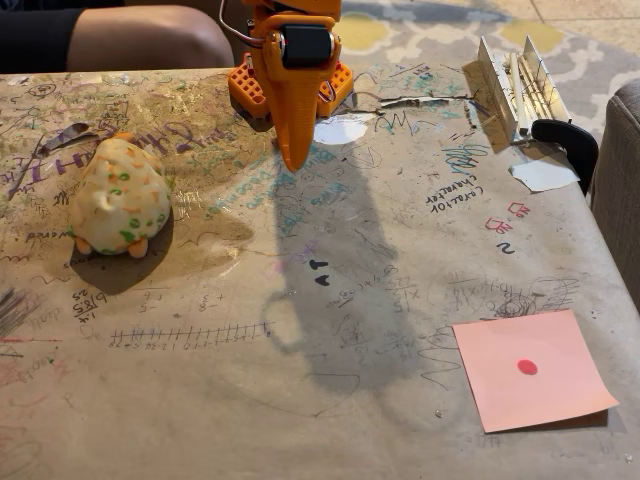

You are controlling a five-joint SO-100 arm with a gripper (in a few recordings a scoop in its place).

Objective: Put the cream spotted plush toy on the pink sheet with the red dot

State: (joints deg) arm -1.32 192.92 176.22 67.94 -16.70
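In the fixed view, the cream spotted plush toy (119, 197) stands at nine o'clock, feet toward six, long axis about vertical. The pink sheet (531, 369) lies at four o'clock. The gripper (296, 150) at twelve is closed, empty.

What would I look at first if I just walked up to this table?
Probably the bright orange robot arm at the top middle of the fixed view, folded so its gripper points down at the scribbled brown table. Next, the cream spotted plush toy sitting on the left side with its little orange feet. Then the pink sheet with the red dot, lying flat near the bottom right corner, far from the toy.
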